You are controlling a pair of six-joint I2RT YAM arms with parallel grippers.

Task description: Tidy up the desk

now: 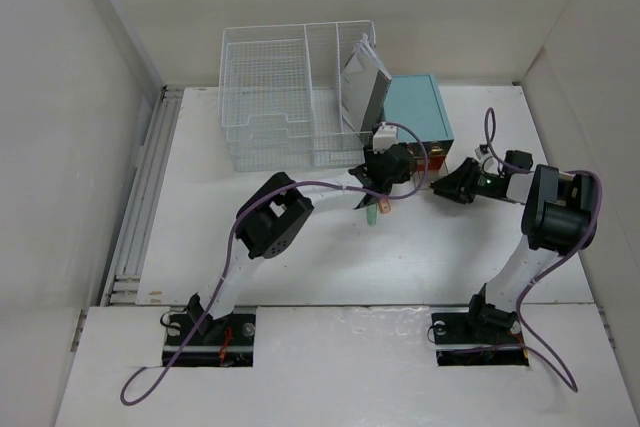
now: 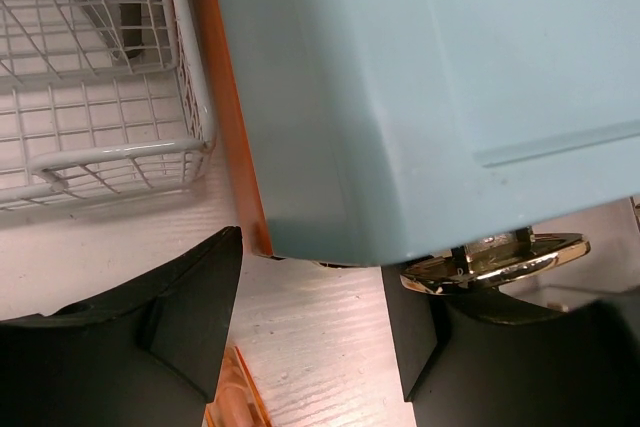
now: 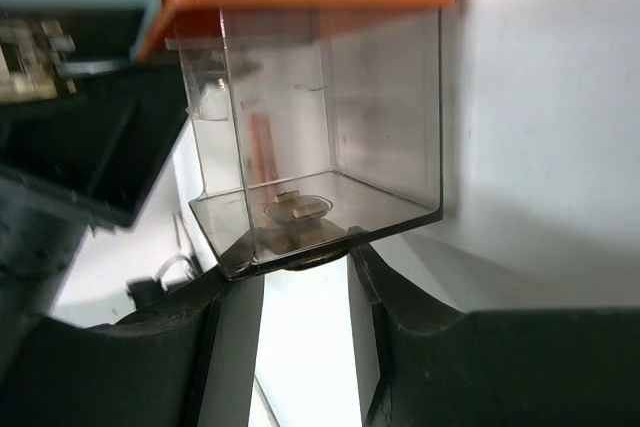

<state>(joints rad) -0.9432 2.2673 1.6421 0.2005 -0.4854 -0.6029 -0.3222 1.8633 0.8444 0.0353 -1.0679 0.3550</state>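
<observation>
Evidently the drawer-opening step: the right claw pinches the small brass knob of the clear plastic drawer, which stands out of the teal box just ahead. The left claw is half-open and grips nothing. The white matte desk lies beneath both. Next likely calls for loading the drawer.

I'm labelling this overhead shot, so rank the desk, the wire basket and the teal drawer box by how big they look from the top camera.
1. desk, by far the largest.
2. wire basket.
3. teal drawer box; its near edge is partly covered, but it is clearly smaller.
</observation>
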